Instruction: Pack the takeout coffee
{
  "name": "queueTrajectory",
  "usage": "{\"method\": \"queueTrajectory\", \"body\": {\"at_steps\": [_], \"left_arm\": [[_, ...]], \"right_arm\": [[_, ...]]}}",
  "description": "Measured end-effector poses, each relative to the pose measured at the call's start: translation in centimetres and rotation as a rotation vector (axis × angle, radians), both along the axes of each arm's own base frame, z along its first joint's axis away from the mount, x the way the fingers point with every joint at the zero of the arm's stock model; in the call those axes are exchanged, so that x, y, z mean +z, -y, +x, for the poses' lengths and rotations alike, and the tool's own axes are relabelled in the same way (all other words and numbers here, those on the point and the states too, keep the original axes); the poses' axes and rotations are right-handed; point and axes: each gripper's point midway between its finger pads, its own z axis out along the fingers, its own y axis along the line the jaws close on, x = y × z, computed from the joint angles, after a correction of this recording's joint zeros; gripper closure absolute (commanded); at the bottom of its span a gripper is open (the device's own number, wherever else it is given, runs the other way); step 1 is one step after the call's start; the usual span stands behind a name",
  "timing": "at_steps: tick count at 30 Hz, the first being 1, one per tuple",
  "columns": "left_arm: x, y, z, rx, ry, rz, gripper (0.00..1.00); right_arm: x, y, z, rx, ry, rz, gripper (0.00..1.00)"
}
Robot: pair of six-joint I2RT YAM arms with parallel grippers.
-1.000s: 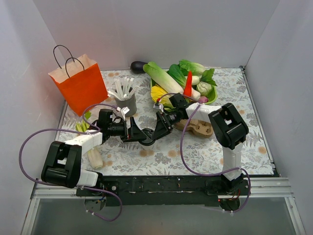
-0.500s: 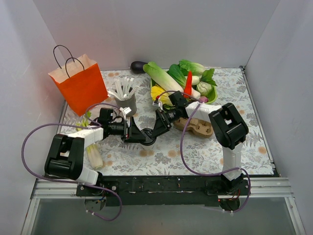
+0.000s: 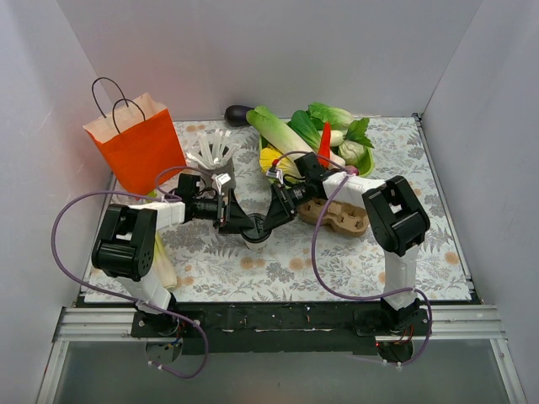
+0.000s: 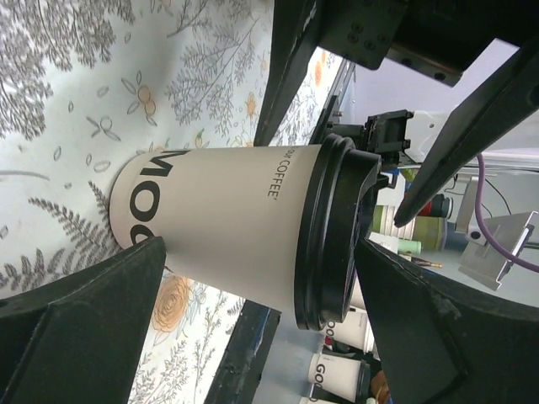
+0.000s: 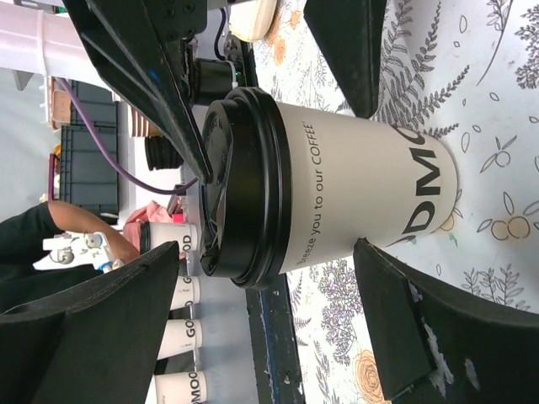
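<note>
On flowery tablecloth (image 3: 404, 269), standing upright just left of brown tray (image 3: 341, 220): takeout coffee (image 4: 244, 227), not packed yet. Hovering on both sides, left gripper (image 4: 259, 252) and right gripper (image 5: 265, 248), jaws spread wide, pinching nothing. Grabbing and setting into tray probably remaining.

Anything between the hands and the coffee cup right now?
Nothing visible. The coffee cup stands directly before the open left hand and open right hand, which face it from opposite sides.
</note>
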Motion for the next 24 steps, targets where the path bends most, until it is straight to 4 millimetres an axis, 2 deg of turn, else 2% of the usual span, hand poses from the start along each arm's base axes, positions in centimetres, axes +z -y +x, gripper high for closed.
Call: {"method": "queueTrajectory", "body": {"at_steps": [6, 15, 24], "left_arm": [[0.8, 0.3, 1.4, -0.001, 0.044, -0.008, 0.02], [3.3, -0.4, 0.6, 0.064, 0.105, 0.028, 0.02], [1.6, -1.9, -1.0, 0.186, -0.035, 0.062, 0.06]], "right_arm": [[0.2, 0.7, 0.2, -0.017, 0.017, -0.001, 0.07], [0.3, 0.8, 0.4, -0.023, 0.022, 0.003, 0.08], [0.1, 0.7, 0.6, -0.027, -0.001, 0.001, 0.09]]}}
